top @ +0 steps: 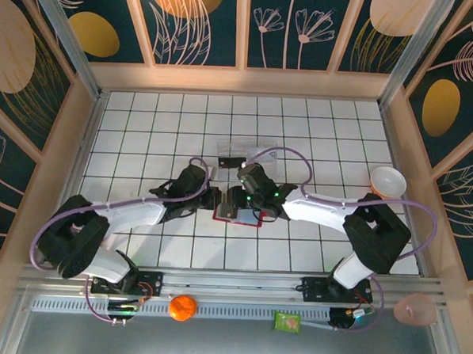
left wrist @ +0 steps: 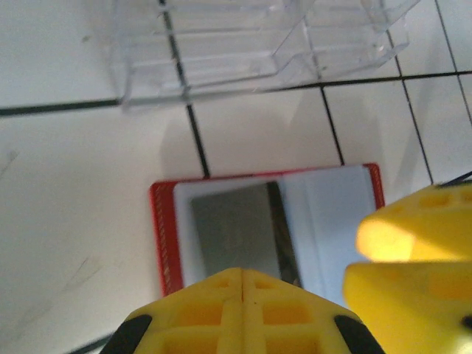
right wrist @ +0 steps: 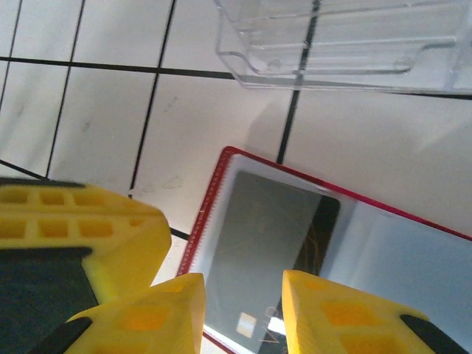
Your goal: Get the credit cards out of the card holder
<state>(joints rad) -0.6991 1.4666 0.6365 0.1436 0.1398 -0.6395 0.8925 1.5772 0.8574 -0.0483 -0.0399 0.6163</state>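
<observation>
Left claw [left wrist: 242, 289] clenched over card holder [left wrist: 164, 243]; right claw [right wrist: 245, 299] parted (its camera shows chip [right wrist: 246, 323] on card [right wrist: 265, 228]).

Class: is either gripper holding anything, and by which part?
Nothing is visibly held. The left gripper is shut over the near edge of the card holder; the right gripper stands open above the credit card.

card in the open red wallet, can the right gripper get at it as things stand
Probably yes: the right gripper hangs open over the near edge of the card, the wallet lies open, and nothing covers the card.
</observation>
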